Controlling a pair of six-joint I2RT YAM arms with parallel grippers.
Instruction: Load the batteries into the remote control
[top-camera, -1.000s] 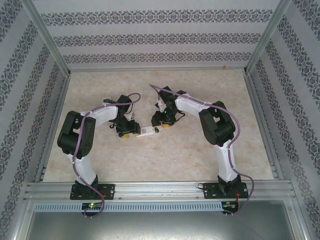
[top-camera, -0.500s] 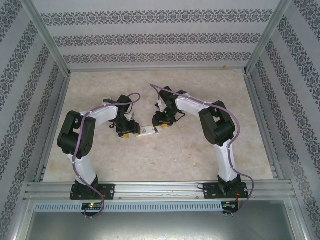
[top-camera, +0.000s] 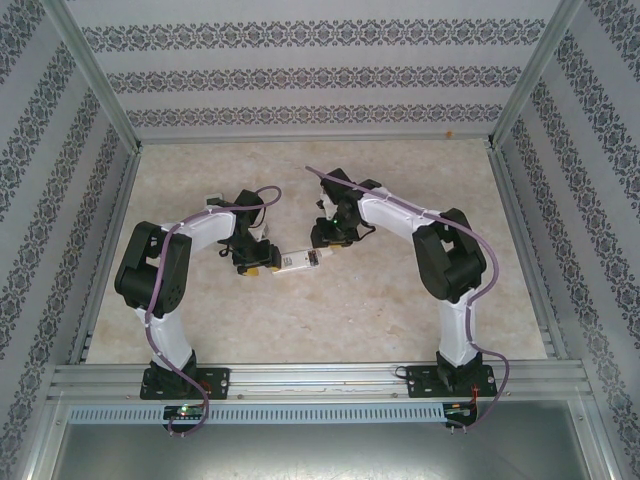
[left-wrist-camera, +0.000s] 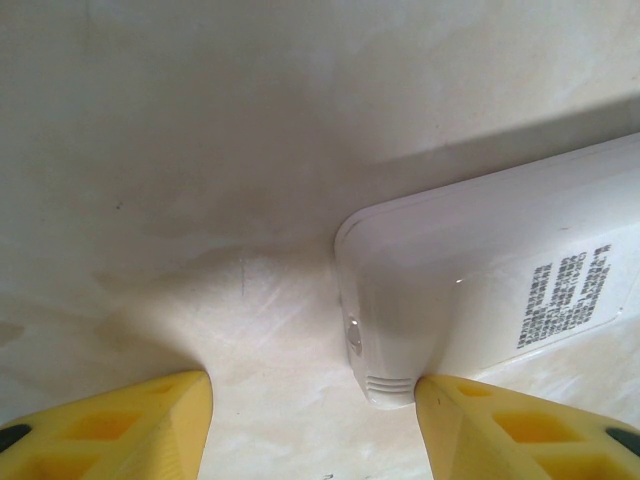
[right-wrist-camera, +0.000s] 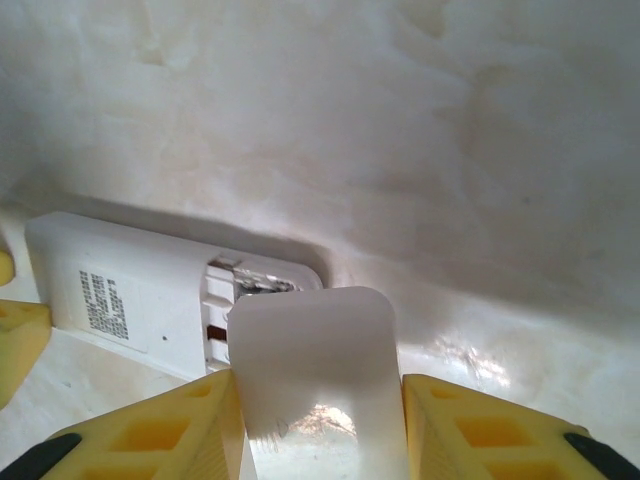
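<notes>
My right claw (right-wrist-camera: 318, 388) pinches a white rounded plastic battery cover (right-wrist-camera: 312, 340) flat between both yellow pads, just short of the open battery bay (right-wrist-camera: 245, 295). My left claw (left-wrist-camera: 310, 385) stands spread. One finger touches the corner of the white slim plastic remote control (left-wrist-camera: 470, 290), nothing gripped.

The remote lies just ahead of the right claw, label side up on the pale marbled table top (right-wrist-camera: 450, 140).

Step in hand, my guess: cover is clear, bay comes next. To do it well, hold the pinch even so the cover doesn't twist. Set it flat, well off to the side and not over the bay. The left finger braces the far end so the remote can't slide.

The long axis runs claw to claw. The open bay end points at my right claw, the closed end at my left.

Dark coppery sliver (right-wrist-camera: 214, 330) in the bay: battery or contact, can't tell.
</notes>
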